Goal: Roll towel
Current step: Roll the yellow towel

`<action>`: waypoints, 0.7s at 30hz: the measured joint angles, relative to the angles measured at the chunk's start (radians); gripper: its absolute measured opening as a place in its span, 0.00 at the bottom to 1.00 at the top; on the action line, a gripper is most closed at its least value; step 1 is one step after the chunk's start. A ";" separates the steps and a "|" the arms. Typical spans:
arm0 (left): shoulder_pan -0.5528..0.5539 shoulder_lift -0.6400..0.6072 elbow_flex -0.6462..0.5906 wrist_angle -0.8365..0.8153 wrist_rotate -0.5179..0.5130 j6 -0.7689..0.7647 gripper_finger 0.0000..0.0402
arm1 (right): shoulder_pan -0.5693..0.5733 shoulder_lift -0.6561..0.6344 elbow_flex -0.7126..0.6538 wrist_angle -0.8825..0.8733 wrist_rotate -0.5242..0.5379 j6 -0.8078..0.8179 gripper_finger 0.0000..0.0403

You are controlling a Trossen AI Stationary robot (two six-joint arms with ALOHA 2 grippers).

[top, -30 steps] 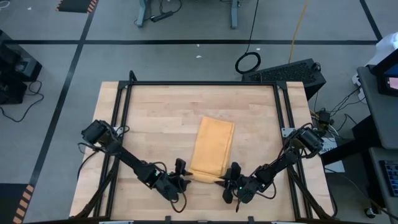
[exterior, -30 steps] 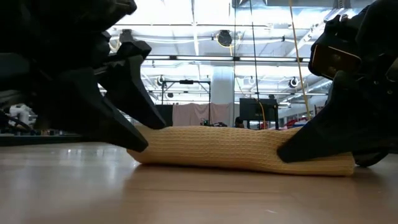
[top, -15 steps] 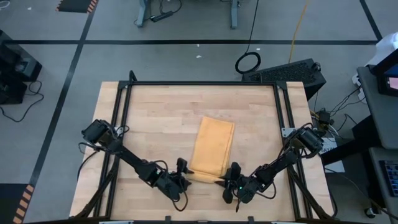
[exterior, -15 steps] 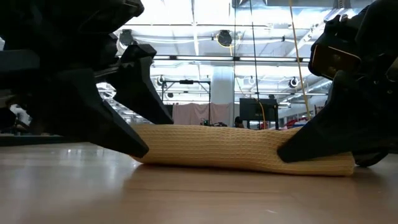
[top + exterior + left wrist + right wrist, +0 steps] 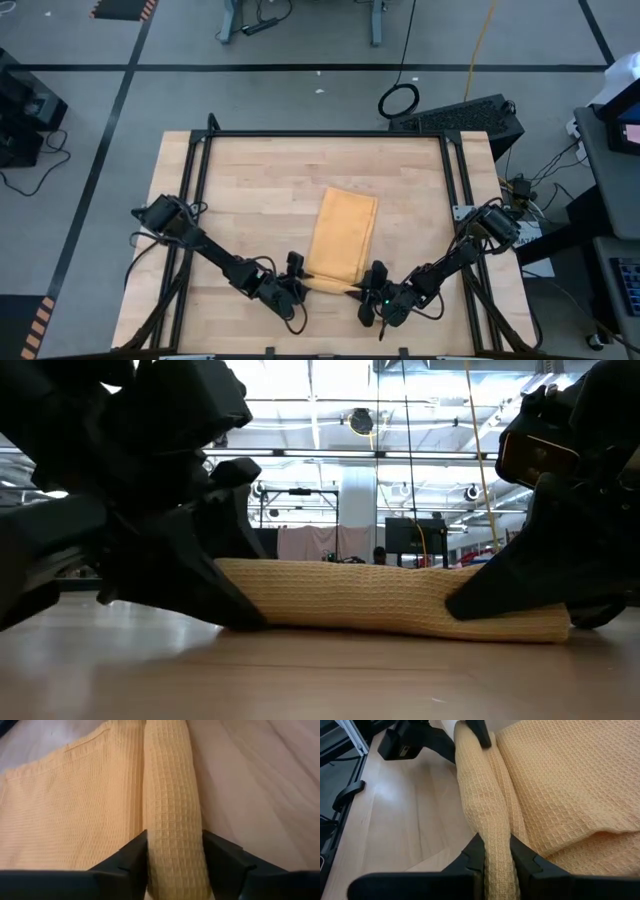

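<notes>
**Inspector:** Location of the item?

**Assistant:** The towel (image 5: 342,236) lies flat on the wooden desk (image 5: 250,190), a little right of centre toward the near edge. Its near end is already turned over into a tight roll, lying across the towel's width; the rest is still spread out beyond it.

**Inspector:** Pincers?

**Assistant:** Both are at the rolled end, one at each tip. The left pincer (image 5: 172,855) has its fingers part-closed around the roll, one on either side but not yet pressing the cloth. The right pincer (image 5: 496,852) is clamped narrower on its tip — the roll is visibly squeezed between the fingers there. In the low view the left pincer (image 5: 225,605) and right pincer (image 5: 470,595) bracket the roll from its two ends.

**Inspector:** Handling character?

**Assistant:** My judgement: light, soft and limp. The waffle weave compresses under the fingers and the roll lies along the desk, which supports its middle. The texture should give decent grip, so slipping is a minor concern; the roll loosening or twisting unevenly is the likelier fault.

**Inspector:** Where to hold?

**Assistant:** At the two ends of the roll, as now — gripping the whole bundle rather than one layer. Both ends would need to turn together, or the roll will skew into a cone. I cannot see the white tag in any view.
</notes>
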 joint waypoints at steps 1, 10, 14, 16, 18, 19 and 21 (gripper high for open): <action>0.000 0.002 0.000 0.007 0.000 0.000 0.41 | 0.000 0.000 0.000 0.001 0.000 0.000 0.09; 0.013 -0.021 -0.001 0.022 0.109 -0.177 0.06 | 0.004 -0.005 -0.001 0.041 -0.010 -0.124 0.15; 0.051 -0.026 -0.001 0.039 0.278 -0.340 0.06 | 0.017 -0.036 -0.003 0.045 -0.027 -0.321 0.28; 0.069 -0.027 0.000 0.042 0.343 -0.393 0.07 | 0.023 -0.064 -0.004 0.025 -0.037 -0.424 0.36; 0.084 -0.027 0.000 0.041 0.384 -0.422 0.07 | 0.034 -0.098 -0.005 0.011 -0.026 -0.483 0.42; 0.091 -0.028 0.000 0.040 0.407 -0.437 0.07 | 0.038 -0.118 -0.004 0.004 -0.025 -0.507 0.44; 0.107 -0.029 0.000 0.041 0.447 -0.476 0.07 | 0.047 -0.156 -0.003 -0.034 -0.018 -0.538 0.49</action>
